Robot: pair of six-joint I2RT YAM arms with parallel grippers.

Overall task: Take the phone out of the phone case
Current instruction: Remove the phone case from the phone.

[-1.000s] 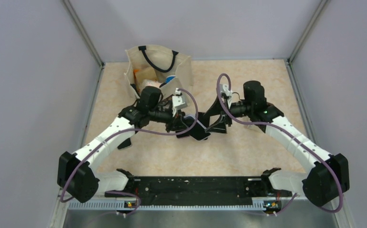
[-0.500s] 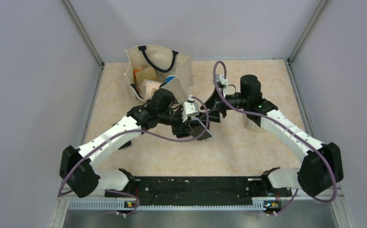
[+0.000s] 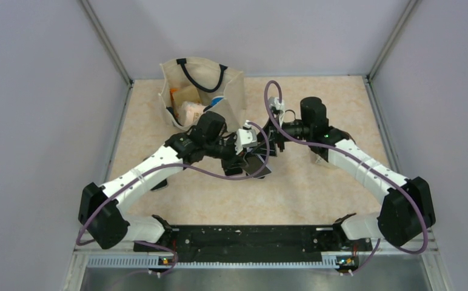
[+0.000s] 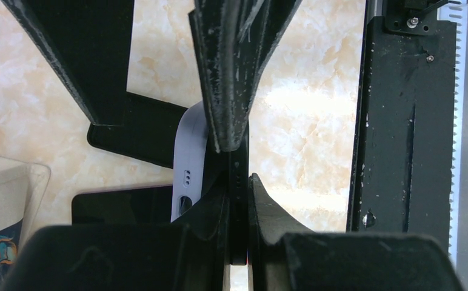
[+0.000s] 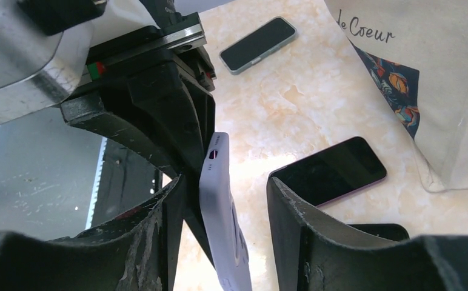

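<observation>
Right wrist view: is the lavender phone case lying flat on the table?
No, the lavender phone case stands on edge above the table, between the open fingers of the right gripper.

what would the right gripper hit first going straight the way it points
Probably the lilac case, already between its open jaws; right behind sits the left gripper clamping the phone.

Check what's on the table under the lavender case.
A dark-screened phone lies face up beneath the lavender case. A black slab beside it is mostly covered by a finger of the right gripper.
</observation>
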